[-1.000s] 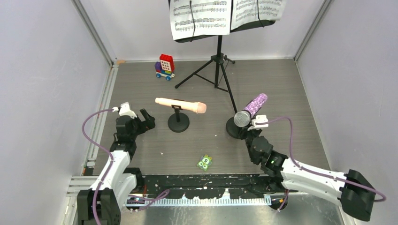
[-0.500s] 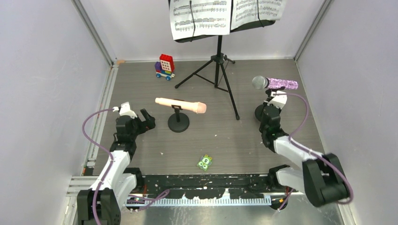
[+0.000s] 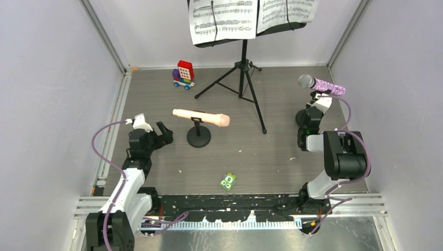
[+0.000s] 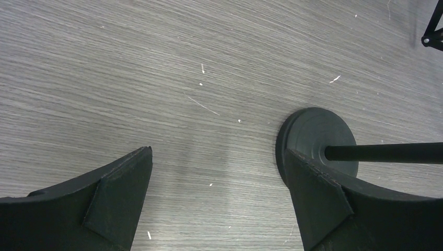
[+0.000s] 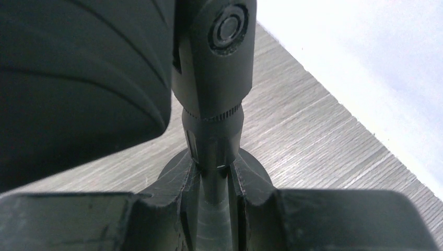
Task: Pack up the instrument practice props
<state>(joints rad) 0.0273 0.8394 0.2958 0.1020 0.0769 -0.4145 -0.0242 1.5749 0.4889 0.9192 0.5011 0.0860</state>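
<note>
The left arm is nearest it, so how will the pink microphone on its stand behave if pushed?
Probably top-heavy: the pink microphone lies crosswise, overhanging its small round base both ways, so a high push may tip it. A low push would likely slide the base along the tabletop.

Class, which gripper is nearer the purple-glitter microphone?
Right. The right gripper clamps the mic mount's stem directly beneath the purple-glitter microphone; the left gripper hangs open across the table, beside the pink microphone's mount.
</note>
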